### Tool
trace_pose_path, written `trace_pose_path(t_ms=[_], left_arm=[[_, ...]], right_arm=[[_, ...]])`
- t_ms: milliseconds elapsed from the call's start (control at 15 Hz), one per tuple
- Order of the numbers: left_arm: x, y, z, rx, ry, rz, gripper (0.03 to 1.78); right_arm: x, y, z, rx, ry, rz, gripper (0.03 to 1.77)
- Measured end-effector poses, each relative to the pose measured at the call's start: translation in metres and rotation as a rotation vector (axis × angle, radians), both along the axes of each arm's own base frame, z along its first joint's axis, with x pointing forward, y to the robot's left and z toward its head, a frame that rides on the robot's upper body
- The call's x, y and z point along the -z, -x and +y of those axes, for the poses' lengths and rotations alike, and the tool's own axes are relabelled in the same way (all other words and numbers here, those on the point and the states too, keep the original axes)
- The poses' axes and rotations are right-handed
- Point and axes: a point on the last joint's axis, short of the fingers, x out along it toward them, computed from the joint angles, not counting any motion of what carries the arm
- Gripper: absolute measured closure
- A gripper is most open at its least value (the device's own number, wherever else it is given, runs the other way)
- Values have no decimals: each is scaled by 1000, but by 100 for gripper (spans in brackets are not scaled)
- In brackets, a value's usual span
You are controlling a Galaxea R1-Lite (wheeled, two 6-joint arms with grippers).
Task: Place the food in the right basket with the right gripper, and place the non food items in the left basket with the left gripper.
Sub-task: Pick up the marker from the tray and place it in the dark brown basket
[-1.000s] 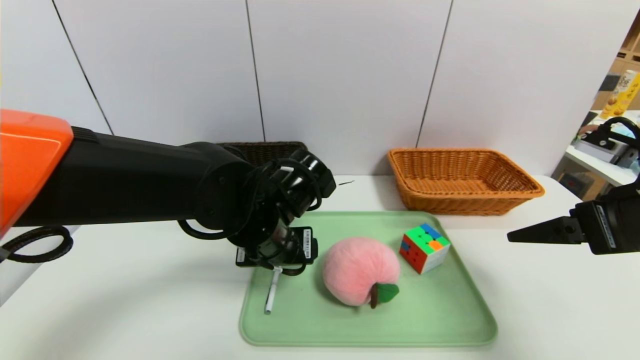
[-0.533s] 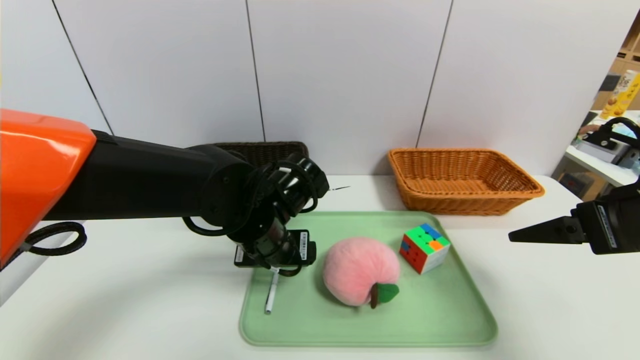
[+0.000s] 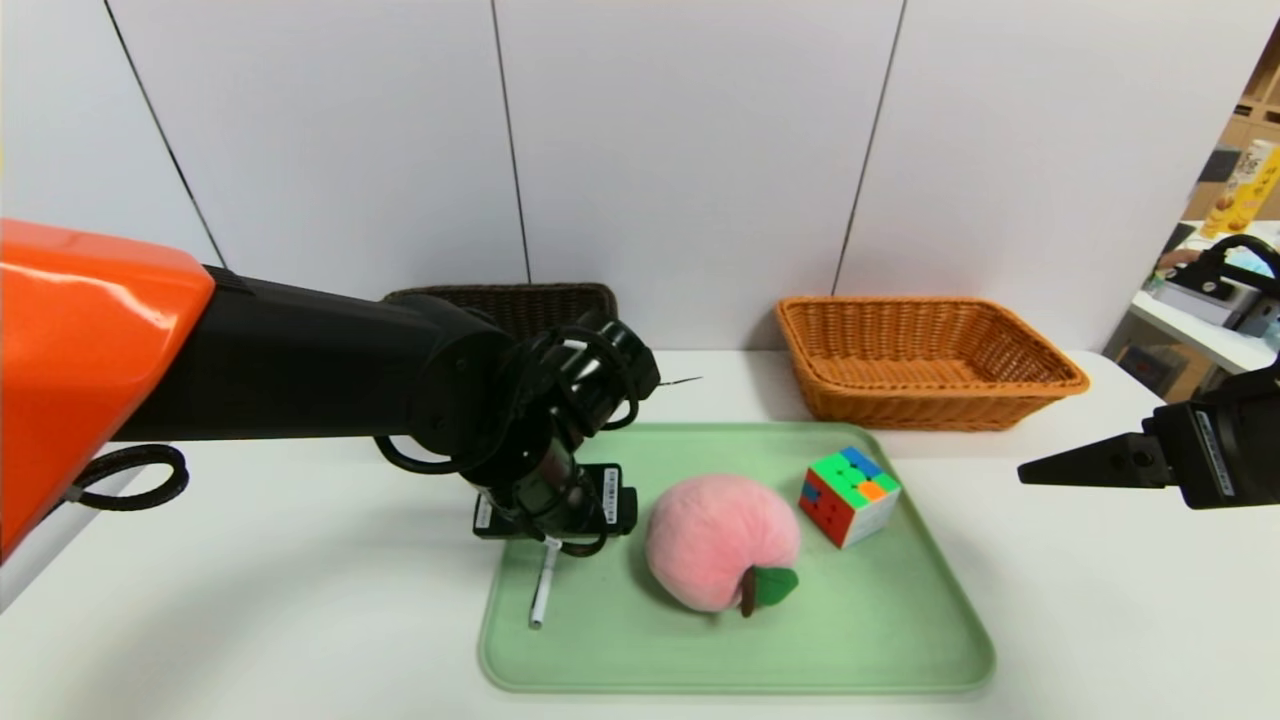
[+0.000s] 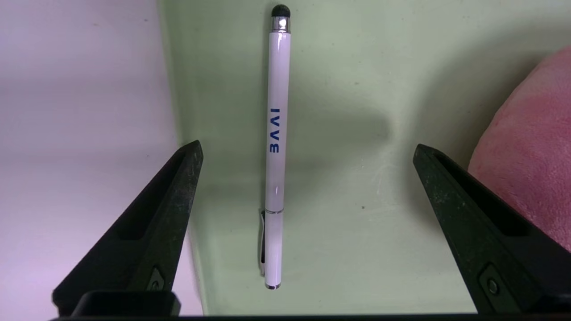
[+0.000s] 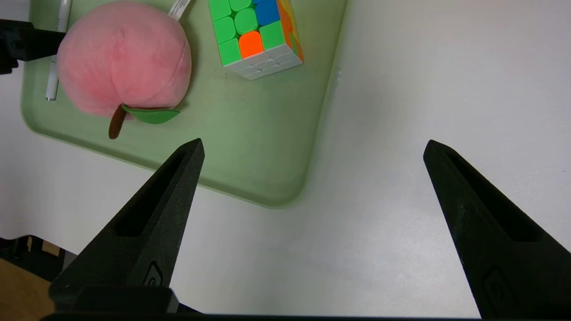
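Fingers [image 4: 178,187] astride half-hidden pen [image 3: 541,592]

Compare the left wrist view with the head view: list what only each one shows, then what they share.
Only the left wrist view shows the pen's blue lettering, dark tip and clip, and the left gripper open, its fingers either side of the pen.

Only the head view shows the dark left basket, the orange right basket, the puzzle cube and the right gripper out to the side above the table.

Both show the pen, the green tray and the plush peach.
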Motion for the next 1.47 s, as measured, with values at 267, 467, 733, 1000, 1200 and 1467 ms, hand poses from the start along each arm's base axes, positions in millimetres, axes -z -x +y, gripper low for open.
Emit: trace_pose_path(t_ms=[267, 467, 733, 1000, 1200, 1467], left_arm=[[4, 2, -5, 14, -7, 8, 12], [7, 3, -9, 23, -13, 12, 12], [10, 2, -11, 26, -20, 15, 12], [12, 2, -11, 27, -24, 17, 12], [12, 2, -11, 26, -25, 16, 12], [12, 3, -13, 37, -46, -1, 12]], right_arm=[[0, 0, 0, 0, -2, 1, 10], [0, 0, 0, 0, -2, 0, 10], [0, 0, 0, 0, -2, 0, 10], [0, 0, 0, 0, -2, -1, 10], [0, 0, 0, -1, -2, -2, 10], [0, 0, 0, 0, -2, -1, 10]])
